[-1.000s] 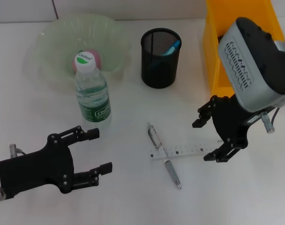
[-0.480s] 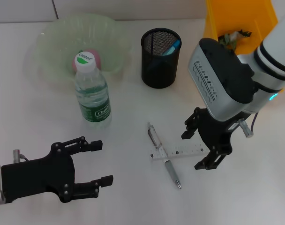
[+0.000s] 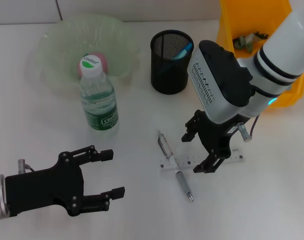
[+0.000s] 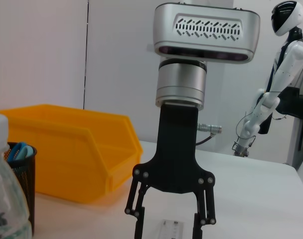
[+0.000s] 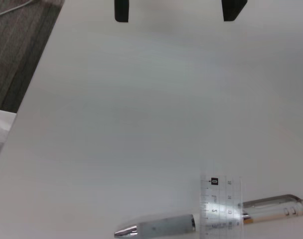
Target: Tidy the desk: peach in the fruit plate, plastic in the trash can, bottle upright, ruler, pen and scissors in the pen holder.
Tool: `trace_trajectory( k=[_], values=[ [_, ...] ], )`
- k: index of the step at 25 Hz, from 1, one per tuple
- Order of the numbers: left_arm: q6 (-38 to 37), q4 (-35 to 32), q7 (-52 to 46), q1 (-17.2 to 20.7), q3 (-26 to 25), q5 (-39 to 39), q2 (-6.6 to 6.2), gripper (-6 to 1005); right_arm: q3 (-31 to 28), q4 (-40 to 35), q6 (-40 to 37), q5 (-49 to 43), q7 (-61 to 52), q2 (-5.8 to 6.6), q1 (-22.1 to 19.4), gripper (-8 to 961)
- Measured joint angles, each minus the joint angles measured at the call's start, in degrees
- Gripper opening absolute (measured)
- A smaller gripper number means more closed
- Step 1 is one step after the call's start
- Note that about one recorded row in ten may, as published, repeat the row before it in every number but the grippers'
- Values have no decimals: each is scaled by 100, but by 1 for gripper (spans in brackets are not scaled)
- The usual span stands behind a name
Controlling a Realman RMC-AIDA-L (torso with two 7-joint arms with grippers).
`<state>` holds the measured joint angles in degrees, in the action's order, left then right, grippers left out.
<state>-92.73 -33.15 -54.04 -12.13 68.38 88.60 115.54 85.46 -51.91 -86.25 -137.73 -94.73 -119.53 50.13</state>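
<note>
A clear ruler (image 3: 202, 161) lies across a silver pen (image 3: 175, 167) on the white table; both show in the right wrist view, ruler (image 5: 220, 205) over pen (image 5: 161, 226). My right gripper (image 3: 196, 153) is open just above the ruler, right of the pen; it also shows in the left wrist view (image 4: 169, 224). My left gripper (image 3: 111, 172) is open and empty at the front left. The black mesh pen holder (image 3: 171, 62) holds blue-handled scissors (image 3: 183, 50). The water bottle (image 3: 97, 100) stands upright. The peach (image 3: 98, 62) lies in the green fruit plate (image 3: 57, 45).
The yellow bin (image 3: 252, 45) at the back right holds crumpled plastic (image 3: 248, 39). The bin (image 4: 67, 149) also shows in the left wrist view behind my right gripper, with the bottle (image 4: 7, 199) and pen holder (image 4: 22, 179) nearby.
My right gripper has moved left and down from beside the bin to just over the ruler and pen. My left gripper has edged slightly right and stays open.
</note>
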Motion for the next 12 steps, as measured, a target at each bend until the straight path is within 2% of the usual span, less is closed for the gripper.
trace_trajectory(
  k=[12],
  values=[
    [17, -8, -1, -48, 0, -1, 23, 814, 12, 528, 260, 90, 17, -19, 234, 768]
  ],
)
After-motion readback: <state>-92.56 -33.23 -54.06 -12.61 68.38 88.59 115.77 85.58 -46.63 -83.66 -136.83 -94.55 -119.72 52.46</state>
